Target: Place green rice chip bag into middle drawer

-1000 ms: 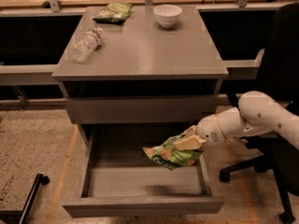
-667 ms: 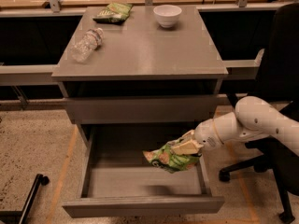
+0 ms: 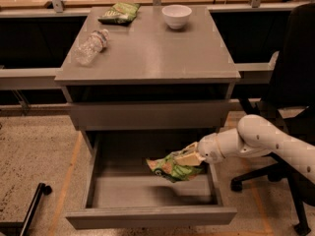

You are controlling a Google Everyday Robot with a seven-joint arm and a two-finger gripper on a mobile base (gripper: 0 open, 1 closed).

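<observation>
The green rice chip bag [image 3: 172, 167] is puffy and bright green with white and tan print. It hangs over the right part of the open middle drawer [image 3: 147, 216], above its grey floor. My gripper [image 3: 188, 157] reaches in from the right on a white arm and is opening at the bag's right end. The bag is tilted, with its left end lower, and its shadow lies on the drawer floor below. The drawer is pulled out far, under a taller closed grey drawer front [image 3: 147, 115].
On the cabinet top [image 3: 152, 48] lie a clear plastic bottle [image 3: 91, 46], a flatter darker green bag [image 3: 118, 13] and a white bowl [image 3: 176, 16]. A black office chair [image 3: 290, 107] stands right of the cabinet. A black bar [image 3: 29, 210] lies on the floor at lower left.
The gripper and the bag have shifted slightly left over the drawer. The bag is being let go.
</observation>
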